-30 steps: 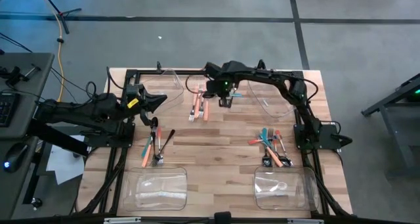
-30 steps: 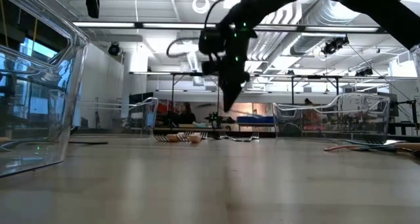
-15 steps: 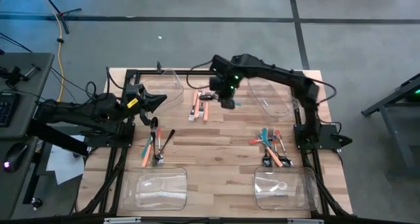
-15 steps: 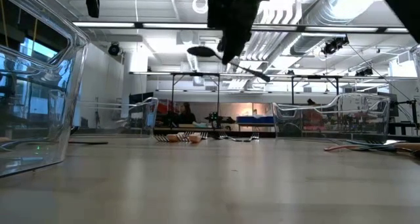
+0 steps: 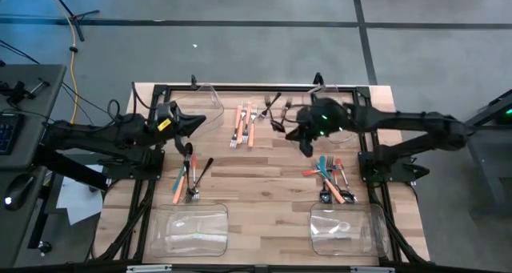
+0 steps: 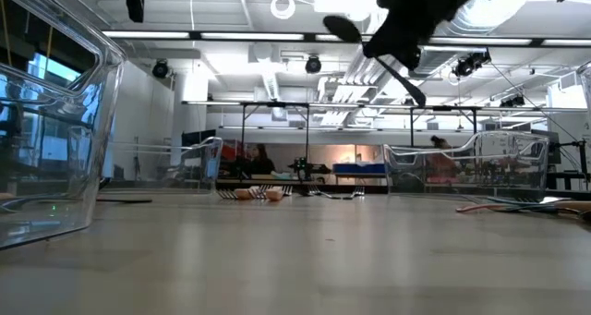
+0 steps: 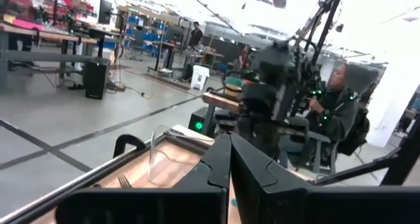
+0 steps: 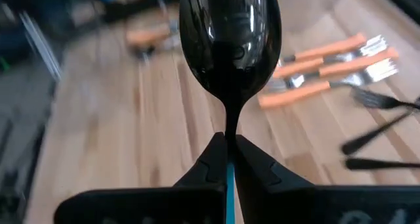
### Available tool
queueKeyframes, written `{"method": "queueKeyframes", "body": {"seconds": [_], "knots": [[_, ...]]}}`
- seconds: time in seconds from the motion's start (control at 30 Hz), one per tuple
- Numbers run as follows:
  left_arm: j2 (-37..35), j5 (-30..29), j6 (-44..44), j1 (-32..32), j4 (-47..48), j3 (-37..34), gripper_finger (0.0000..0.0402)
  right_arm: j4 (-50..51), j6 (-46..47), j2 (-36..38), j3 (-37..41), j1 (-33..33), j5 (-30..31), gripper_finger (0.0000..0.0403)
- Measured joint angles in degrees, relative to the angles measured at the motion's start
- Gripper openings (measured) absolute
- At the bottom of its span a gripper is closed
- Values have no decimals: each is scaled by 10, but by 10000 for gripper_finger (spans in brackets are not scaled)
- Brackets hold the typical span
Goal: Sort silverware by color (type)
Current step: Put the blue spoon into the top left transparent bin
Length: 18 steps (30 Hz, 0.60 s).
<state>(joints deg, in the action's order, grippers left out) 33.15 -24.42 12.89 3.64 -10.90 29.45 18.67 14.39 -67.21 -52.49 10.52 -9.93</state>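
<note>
A pale wooden table (image 5: 264, 173) fills the middle of the high view, set on a grey floor (image 5: 240, 49). Four clear plastic bins sit near its corners: one at upper left (image 5: 210, 103), one at upper right (image 5: 340, 127), one at lower left (image 5: 194, 228), one at lower right (image 5: 342, 228). A yellow cable (image 5: 74, 65) hangs at upper left. A seated person (image 7: 338, 109) shows at right in the left wrist view.

Showing pale planked wood on the table (image 5: 264, 173), glossy black on the spoon (image 8: 230, 28) (mirror-like, catching reflections), clear smooth plastic on the bins (image 5: 194, 230).
</note>
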Motion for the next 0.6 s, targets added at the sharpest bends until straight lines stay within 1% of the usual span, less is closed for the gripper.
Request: {"method": "queueKeyframes", "body": {"seconds": [0.07,0.13,0.2,0.27,0.4,0.53,0.6], "knots": [[19,13,-1,-9,-19,0,1,-79,25,29,39,-20,26,0],[43,39,-6,-20,-36,0,1,-145,35,47,64,-37,52,0],[68,68,-5,-29,-58,0,1,-191,34,53,75,-49,66,0],[97,89,-2,-36,-94,0,1,-225,26,54,76,-54,67,0],[153,109,-1,-38,-151,0,1,-232,-7,54,57,-58,67,0],[190,109,-1,-37,-186,0,1,-233,-27,54,43,-58,64,0],[204,120,-1,-36,-201,0,1,-233,-32,54,40,-58,56,0]]}}
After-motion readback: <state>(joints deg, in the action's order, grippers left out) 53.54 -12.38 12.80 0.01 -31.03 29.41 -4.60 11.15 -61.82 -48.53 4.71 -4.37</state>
